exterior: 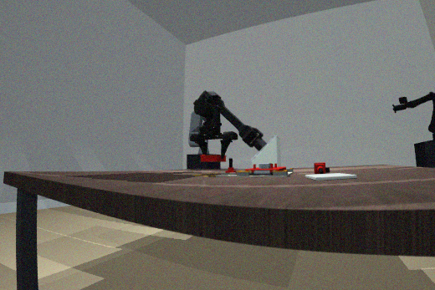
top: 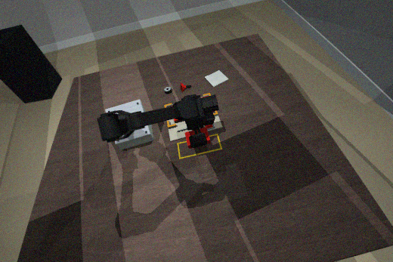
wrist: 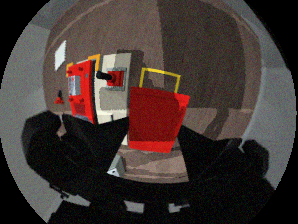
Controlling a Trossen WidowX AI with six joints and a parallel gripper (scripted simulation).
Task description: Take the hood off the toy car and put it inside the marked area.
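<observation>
fingers [exterior: 212, 153] clamp red hood [exterior: 212, 158] above table [exterior: 251, 198]

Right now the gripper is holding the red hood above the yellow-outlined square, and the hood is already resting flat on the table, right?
Not quite. The gripper does hold the red hood above the yellow-outlined square, but the exterior view shows the hood lifted off the table, not resting on it.

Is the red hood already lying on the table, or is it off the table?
Off the table: the flat red hood hangs between the black gripper's fingers, above the dark wooden table.
</observation>
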